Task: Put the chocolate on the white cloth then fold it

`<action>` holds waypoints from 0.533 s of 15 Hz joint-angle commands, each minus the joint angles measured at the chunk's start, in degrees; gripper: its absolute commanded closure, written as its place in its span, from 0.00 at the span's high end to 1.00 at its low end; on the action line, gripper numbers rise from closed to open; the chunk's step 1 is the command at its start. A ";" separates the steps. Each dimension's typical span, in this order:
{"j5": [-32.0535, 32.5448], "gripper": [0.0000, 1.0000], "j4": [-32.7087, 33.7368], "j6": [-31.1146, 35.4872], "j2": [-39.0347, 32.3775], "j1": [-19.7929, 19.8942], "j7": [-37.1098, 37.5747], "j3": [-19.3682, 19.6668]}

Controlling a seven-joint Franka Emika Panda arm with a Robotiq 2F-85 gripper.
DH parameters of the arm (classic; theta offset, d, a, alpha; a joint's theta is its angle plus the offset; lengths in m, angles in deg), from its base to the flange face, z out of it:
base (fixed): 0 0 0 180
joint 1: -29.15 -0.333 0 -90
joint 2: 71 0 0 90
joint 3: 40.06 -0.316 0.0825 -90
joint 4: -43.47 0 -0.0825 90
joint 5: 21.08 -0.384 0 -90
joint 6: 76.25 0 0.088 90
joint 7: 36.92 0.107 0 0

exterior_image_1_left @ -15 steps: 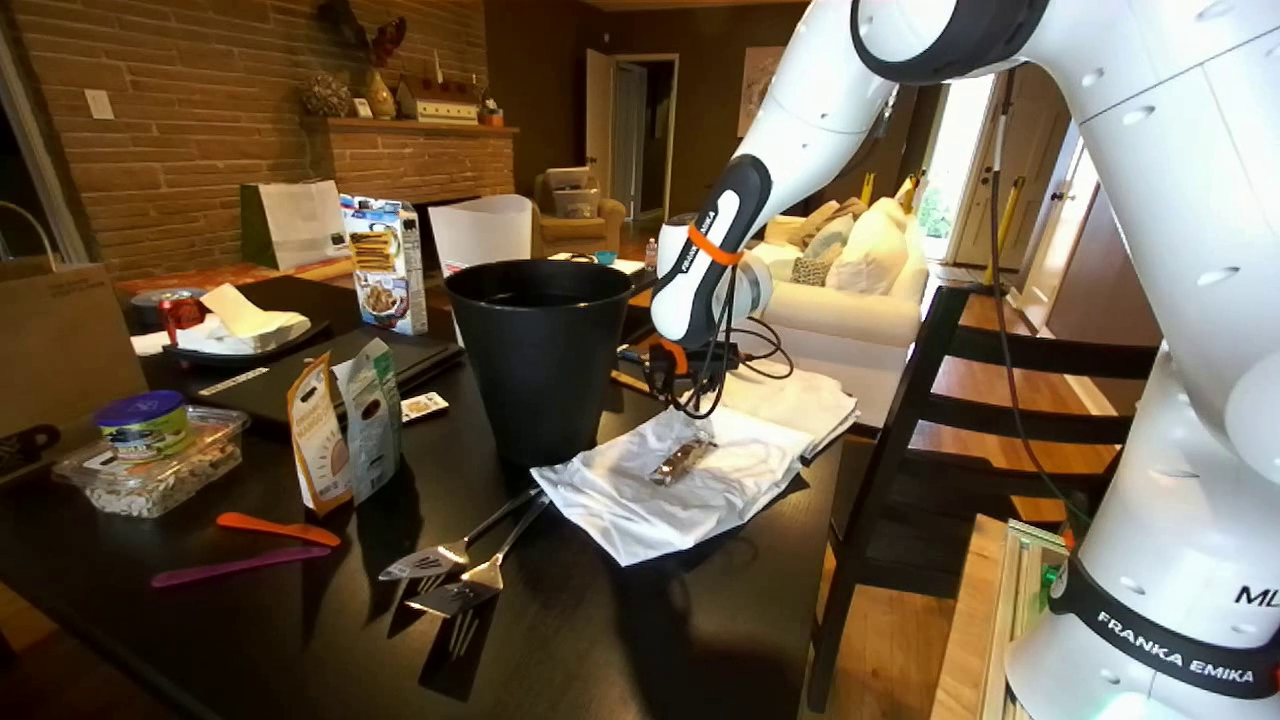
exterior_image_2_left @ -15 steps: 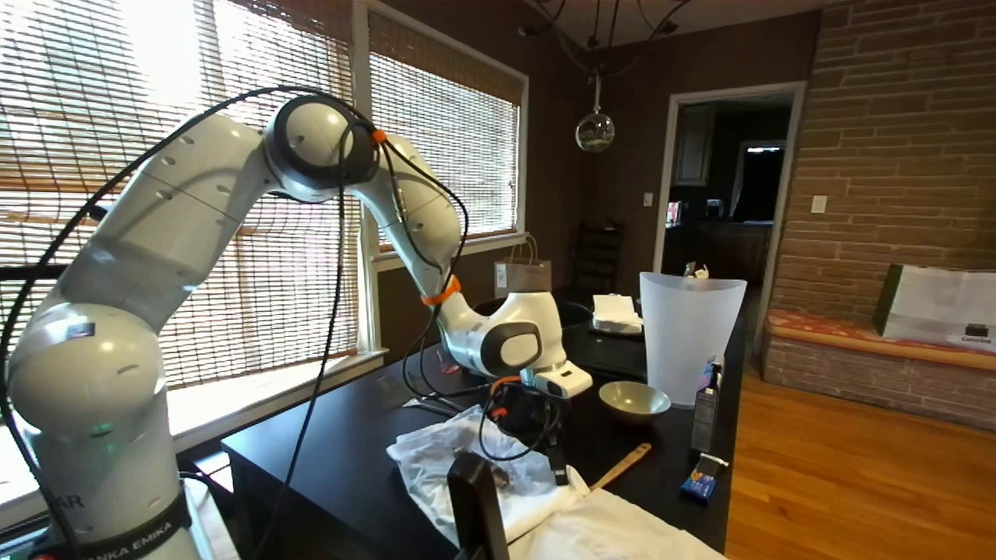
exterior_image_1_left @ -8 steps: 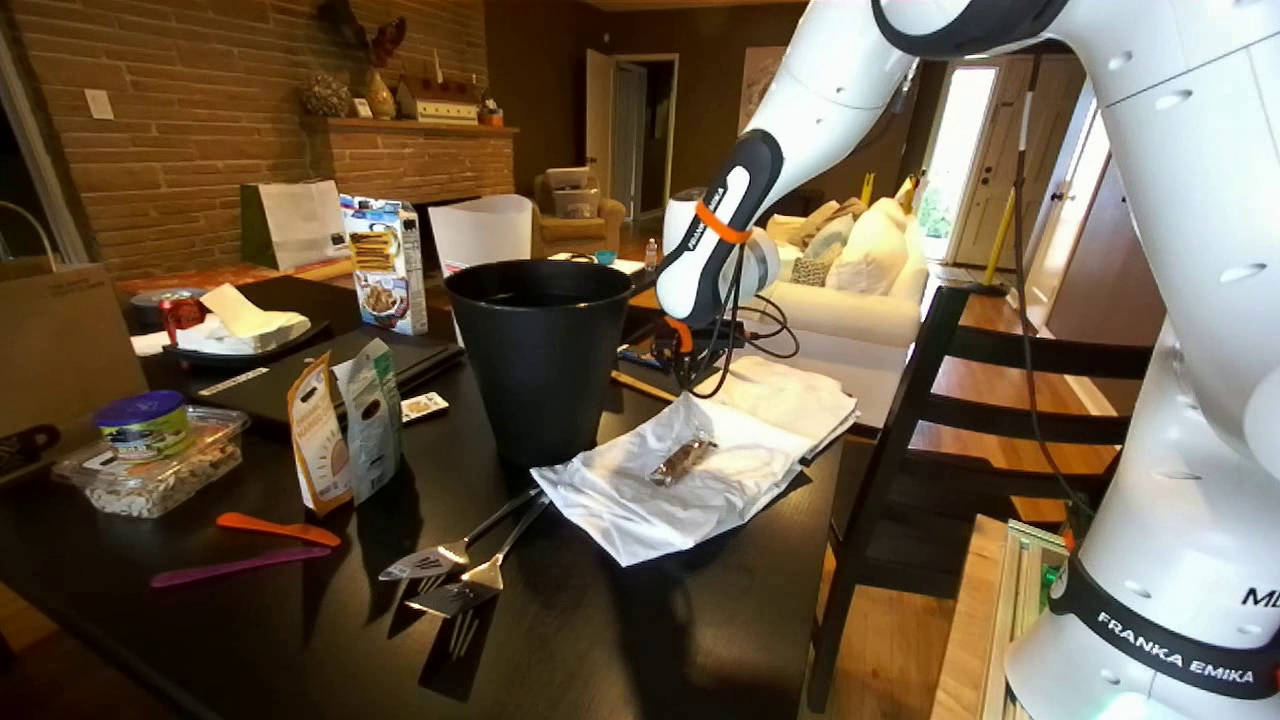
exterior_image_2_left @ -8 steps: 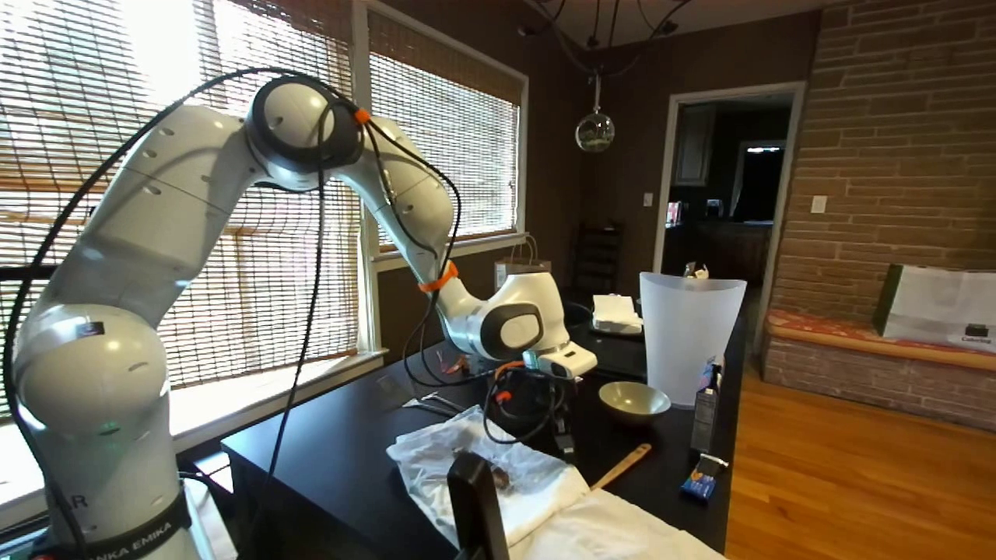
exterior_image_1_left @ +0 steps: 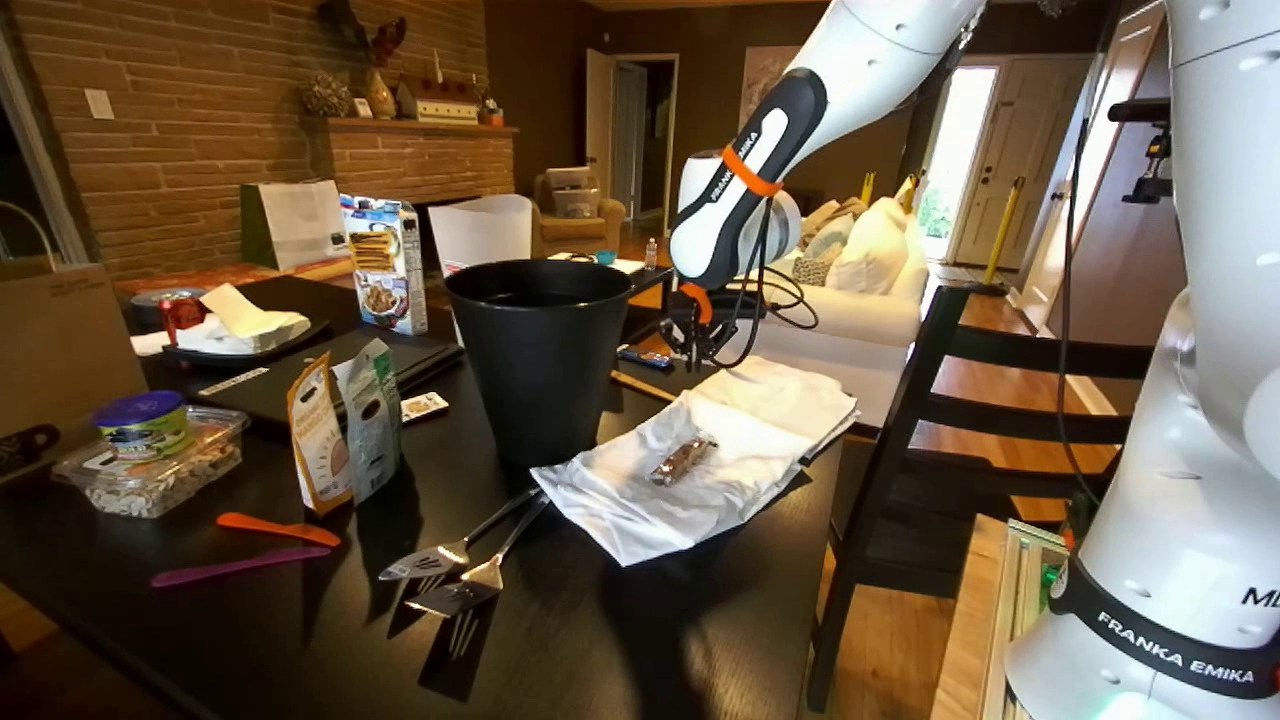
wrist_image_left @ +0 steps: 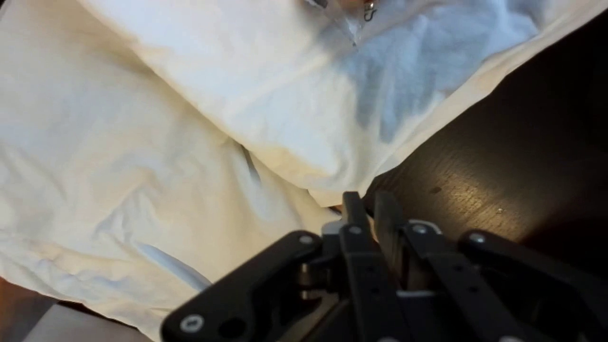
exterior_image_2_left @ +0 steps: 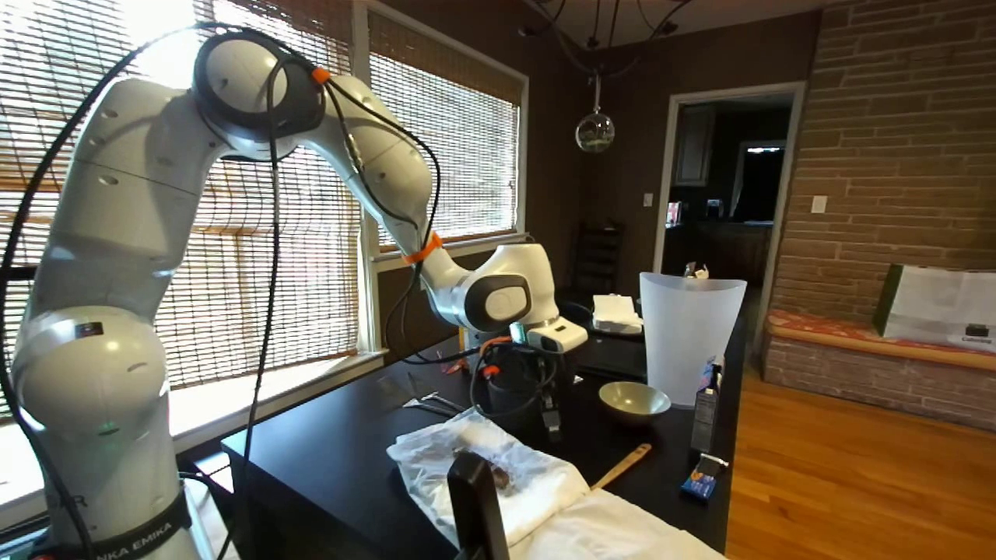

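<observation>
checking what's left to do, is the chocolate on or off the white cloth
On: in an exterior view the wrapped chocolate bar lies on top of the white cloth, with no fold over it.

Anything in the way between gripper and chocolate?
Nothing visible. In an exterior view, open air separates the gripper from the chocolate on the white cloth; the black bin stands beside the cloth, off that line.

In an exterior view we see the chocolate [exterior_image_2_left: 501,476] lying on the white cloth [exterior_image_2_left: 548,488], the pincer [exterior_image_2_left: 552,430] hanging past the cloth's far edge, a wooden handle [exterior_image_2_left: 625,464] just beside it and a bowl [exterior_image_2_left: 634,400] well beyond it on the desk [exterior_image_2_left: 350,435].
</observation>
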 commanded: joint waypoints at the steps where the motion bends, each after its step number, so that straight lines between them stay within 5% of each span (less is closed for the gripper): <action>1: 0.37 0.46 -0.50 2.40 -1.05 1.46 -1.05 -1.71; 8: -0.34 0.95 2.23 12.51 -10.00 -0.03 -1.51 -1.64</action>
